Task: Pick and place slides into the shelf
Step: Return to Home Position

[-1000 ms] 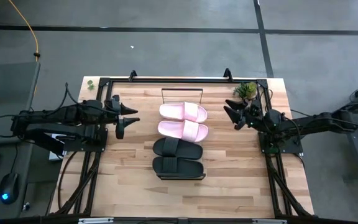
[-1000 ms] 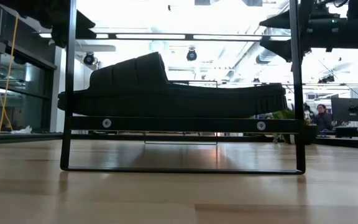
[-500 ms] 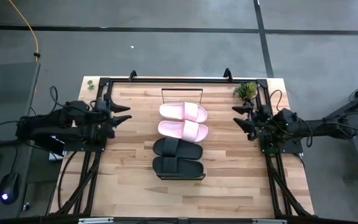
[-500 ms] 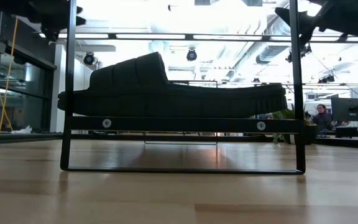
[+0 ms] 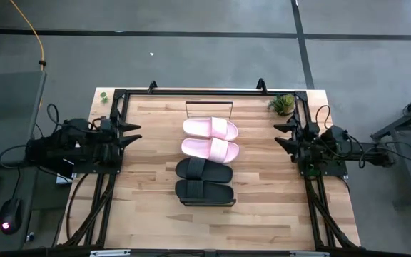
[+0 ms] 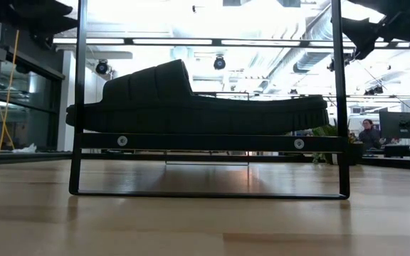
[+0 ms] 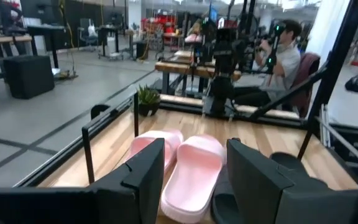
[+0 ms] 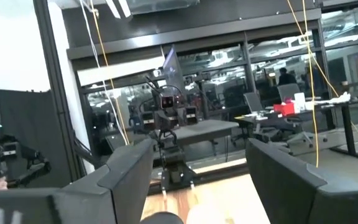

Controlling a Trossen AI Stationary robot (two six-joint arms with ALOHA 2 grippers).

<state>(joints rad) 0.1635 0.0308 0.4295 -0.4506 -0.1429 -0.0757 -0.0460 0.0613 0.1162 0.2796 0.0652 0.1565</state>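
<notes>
Now the left tool [image 5: 133, 133] and right tool [image 5: 277, 135], both open and empty, have pulled back to opposite bench [image 5: 262, 214] edges. Between them, well apart from either, all four slides [image 5: 210, 149] lie on the shelf [image 5: 208, 103]; placing looks finished, only homing remains.

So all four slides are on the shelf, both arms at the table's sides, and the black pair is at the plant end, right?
No: the high view shows the pink pair at the plant end, the black pair at the other. The rest holds: all on the shelf, left gripper and right gripper at the sides.
</notes>
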